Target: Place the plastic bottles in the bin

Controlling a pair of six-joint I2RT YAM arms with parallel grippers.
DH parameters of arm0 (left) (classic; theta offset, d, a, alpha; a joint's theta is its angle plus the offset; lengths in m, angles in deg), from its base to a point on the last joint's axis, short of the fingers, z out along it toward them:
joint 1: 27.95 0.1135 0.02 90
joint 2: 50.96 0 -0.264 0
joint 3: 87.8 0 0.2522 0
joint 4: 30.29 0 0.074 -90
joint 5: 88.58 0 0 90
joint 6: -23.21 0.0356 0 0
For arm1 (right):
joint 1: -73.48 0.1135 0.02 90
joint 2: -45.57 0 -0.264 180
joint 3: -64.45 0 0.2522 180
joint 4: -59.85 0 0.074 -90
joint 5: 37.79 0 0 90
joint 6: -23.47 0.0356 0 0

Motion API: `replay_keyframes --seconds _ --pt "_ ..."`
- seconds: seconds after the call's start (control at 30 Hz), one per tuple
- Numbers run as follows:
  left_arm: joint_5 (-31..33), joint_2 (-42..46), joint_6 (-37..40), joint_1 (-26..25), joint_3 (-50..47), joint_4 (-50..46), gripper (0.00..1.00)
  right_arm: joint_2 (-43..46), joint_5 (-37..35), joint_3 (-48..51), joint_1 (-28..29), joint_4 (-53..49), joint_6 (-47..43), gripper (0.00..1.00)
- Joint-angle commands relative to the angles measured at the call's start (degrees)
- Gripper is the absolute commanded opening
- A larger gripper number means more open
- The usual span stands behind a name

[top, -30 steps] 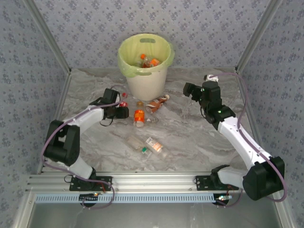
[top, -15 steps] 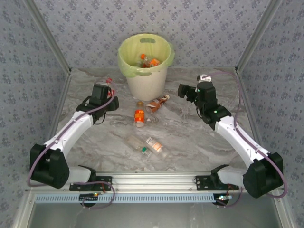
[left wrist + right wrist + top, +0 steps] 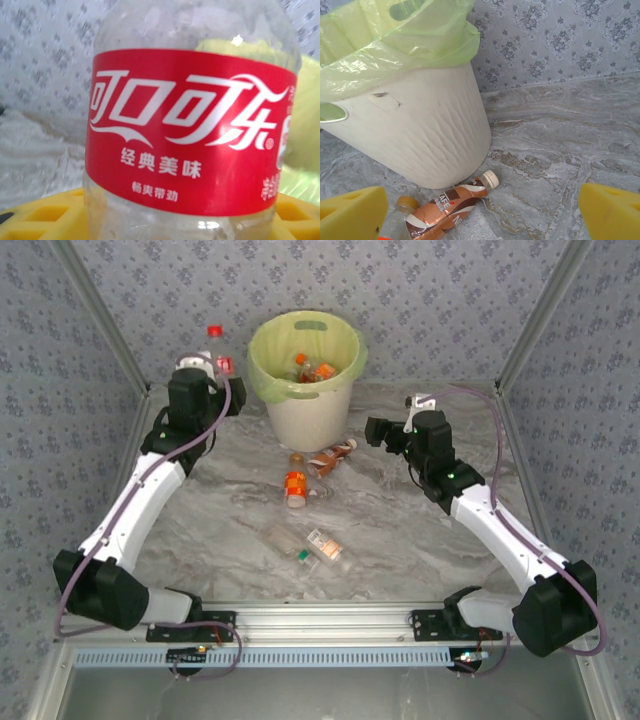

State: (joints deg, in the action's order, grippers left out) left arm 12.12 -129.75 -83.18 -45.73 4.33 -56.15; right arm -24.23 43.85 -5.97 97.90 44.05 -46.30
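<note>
Patterned blue-grey walls around a marbled grey table. At the table's far edge, middle: cream bin lined with a yellow-green bag, several orange-capped bottles inside. Raised beside the bin's left rim: left gripper, jaws pinching a red-labelled bottle. Right of the bin: right gripper, jaws spread wide. Just beside the bin's base: brown-labelled bottle. Toward the table's centre: orange-labelled bottle, two clear bottles.

Top cam high, rear; wrist cams close; top+R share bin.
</note>
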Motion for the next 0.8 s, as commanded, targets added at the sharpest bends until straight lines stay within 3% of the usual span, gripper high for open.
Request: replay_keyframes --seconds 0.0,0.23,0.47,0.63,0.77 --pt "-6.8 -4.9 5.7 -0.3 7.3 4.5 0.36 0.6 1.0 -2.0 0.2 0.8 -0.8 1.0" --pt "-16.9 -18.4 11.6 -1.6 24.0 -2.7 0.36 2.2 0.4 -1.2 0.1 -0.2 -0.6 1.0" --pt "-15.6 -36.3 19.6 -3.1 52.1 -21.9 0.36 3.8 0.0 -0.8 -0.1 -1.4 -0.5 1.0" --pt "-13.3 -52.7 24.9 -3.3 79.4 -37.4 0.36 5.1 -0.8 -0.4 -0.2 -2.6 -0.7 1.0" --pt "-10.8 -54.8 28.1 -3.3 80.1 -33.0 0.38 6.7 -1.9 0.5 -0.4 -3.5 -0.7 1.0"
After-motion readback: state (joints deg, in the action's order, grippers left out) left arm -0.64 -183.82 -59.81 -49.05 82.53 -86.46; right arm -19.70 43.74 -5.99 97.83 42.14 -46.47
